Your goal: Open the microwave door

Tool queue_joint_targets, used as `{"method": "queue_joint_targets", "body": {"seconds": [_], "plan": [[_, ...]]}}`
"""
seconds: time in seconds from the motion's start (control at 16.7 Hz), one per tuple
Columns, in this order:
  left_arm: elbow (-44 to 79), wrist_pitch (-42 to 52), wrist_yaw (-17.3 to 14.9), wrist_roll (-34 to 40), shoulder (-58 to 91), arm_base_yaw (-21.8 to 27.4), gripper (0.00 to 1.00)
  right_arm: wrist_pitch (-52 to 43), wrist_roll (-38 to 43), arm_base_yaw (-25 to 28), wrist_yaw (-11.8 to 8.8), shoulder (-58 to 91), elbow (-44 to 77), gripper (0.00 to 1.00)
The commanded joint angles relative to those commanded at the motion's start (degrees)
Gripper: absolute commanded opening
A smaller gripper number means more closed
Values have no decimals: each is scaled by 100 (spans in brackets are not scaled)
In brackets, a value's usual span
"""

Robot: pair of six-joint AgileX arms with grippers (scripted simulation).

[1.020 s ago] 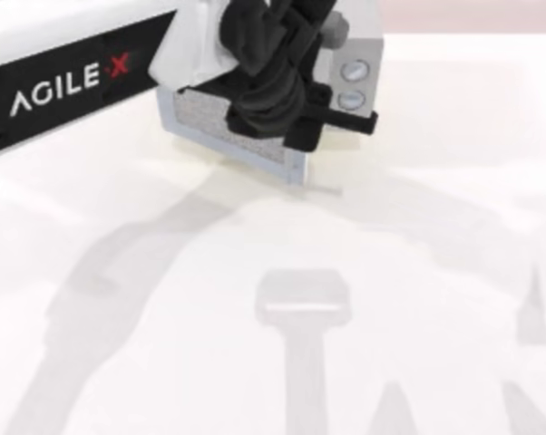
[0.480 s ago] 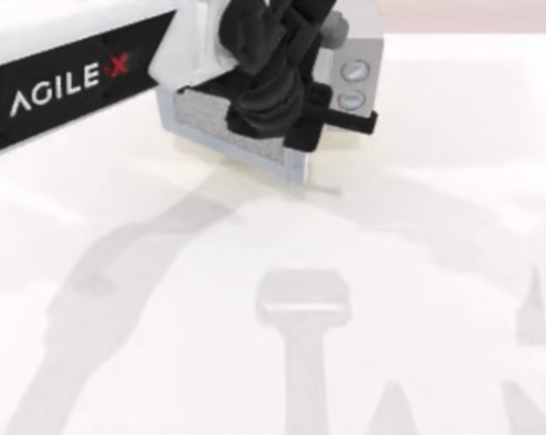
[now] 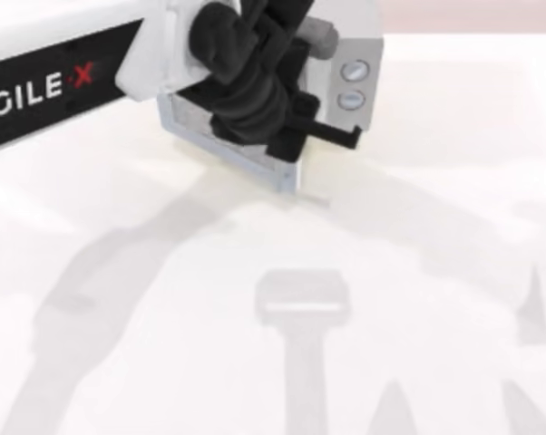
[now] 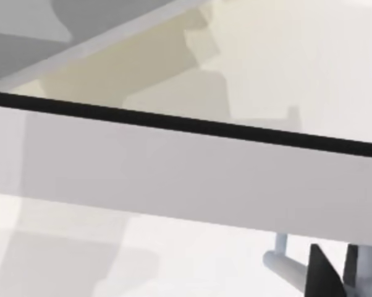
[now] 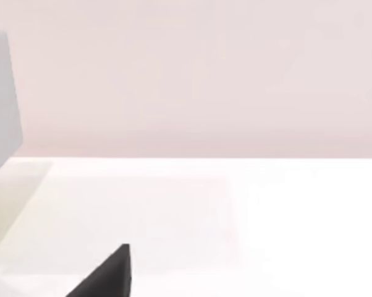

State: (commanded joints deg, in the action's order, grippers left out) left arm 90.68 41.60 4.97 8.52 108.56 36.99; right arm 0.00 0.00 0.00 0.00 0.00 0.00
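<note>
Microwave (image 3: 355, 54), light grey, two knobs, at the table's (image 3: 418, 272) far edge near centre; microwave door (image 3: 255, 163) swung partly outward, hinged at its left; left gripper (image 3: 341, 136) at the door's handle edge, finger state cannot be told; right arm parked, off to the right.

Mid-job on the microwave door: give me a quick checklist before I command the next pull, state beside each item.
1. Left claw at the microwave door's handle edge: ok.
2. Claw closed on the handle: cannot tell, the arm hides it.
3. Door off the microwave front: ok, angled outward, partly open.
4. Door fully open: not ok.
5. Table ahead of the swing free of objects: ok, only shadows.
6. Right claw away from the door: ok, only its tip shows in the right wrist view.
</note>
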Motion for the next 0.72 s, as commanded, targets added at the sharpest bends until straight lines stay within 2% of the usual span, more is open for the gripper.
{"method": "queue_joint_targets", "body": {"seconds": [0.72], "plan": [[-95, -15, -42, -88, -43, -21, 0, 0, 0, 0, 0, 0, 0, 100]]}}
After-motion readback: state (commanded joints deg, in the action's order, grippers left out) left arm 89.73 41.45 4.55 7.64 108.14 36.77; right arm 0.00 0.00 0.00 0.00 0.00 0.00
